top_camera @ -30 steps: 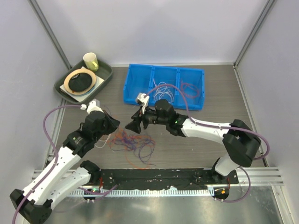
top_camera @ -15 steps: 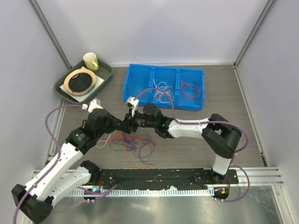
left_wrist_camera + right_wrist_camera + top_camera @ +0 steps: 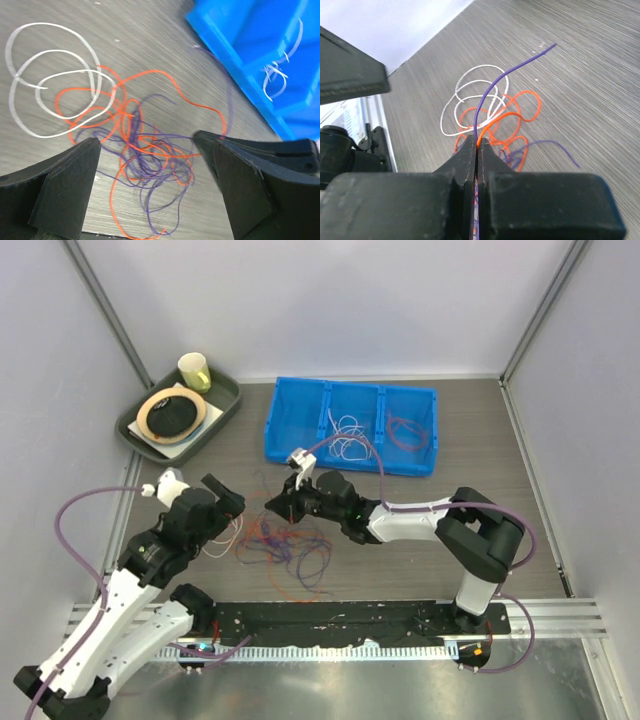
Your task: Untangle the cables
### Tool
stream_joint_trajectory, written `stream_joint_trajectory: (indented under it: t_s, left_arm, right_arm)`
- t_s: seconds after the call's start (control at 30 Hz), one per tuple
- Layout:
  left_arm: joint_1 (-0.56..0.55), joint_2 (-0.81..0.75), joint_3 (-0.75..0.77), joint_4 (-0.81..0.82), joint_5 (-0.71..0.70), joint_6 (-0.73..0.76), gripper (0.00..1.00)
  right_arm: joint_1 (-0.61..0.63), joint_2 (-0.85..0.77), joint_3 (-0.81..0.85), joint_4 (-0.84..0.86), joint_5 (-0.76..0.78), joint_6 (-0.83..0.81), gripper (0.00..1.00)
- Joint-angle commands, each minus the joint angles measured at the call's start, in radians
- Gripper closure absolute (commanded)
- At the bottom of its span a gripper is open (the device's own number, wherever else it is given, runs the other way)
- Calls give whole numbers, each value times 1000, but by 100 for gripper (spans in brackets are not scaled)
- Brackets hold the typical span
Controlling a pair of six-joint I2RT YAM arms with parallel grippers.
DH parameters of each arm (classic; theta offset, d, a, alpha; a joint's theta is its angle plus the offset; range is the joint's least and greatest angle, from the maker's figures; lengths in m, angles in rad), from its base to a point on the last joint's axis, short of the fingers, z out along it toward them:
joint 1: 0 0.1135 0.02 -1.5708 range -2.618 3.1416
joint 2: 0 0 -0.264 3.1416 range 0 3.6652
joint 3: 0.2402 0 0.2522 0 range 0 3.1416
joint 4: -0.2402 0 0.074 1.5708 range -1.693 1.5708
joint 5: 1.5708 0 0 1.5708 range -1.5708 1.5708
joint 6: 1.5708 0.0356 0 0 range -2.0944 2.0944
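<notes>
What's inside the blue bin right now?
White cables lie in the blue bin's middle compartment, reddish cables in its right one. The left compartment looks bare. The right arm's hose crosses above the middle one, hiding a little of it.

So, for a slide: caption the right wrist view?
Right gripper shut on a purple cable and an orange cable, a white cable looped on the table beyond.

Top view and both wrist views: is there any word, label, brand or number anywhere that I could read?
None: no word, number or logo can be read in any view.
The blue bin, the tray and the cup show no print.
</notes>
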Motion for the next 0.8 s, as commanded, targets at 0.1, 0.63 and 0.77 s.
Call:
stream_joint_trajectory:
  t_s: [0.1, 0.63, 0.77]
  left_arm:
    - [45, 27, -25, -181, -149, -144, 0]
    - [242, 312, -148, 173, 131, 31, 0]
    - [245, 413, -124, 242, 147, 46, 0]
  right_arm:
    - [-42, -146, -97, -56, 159, 10, 99]
    - [-213, -423, -284, -245, 202, -30, 99]
    - [-211, -405, -289, -237, 165, -30, 99]
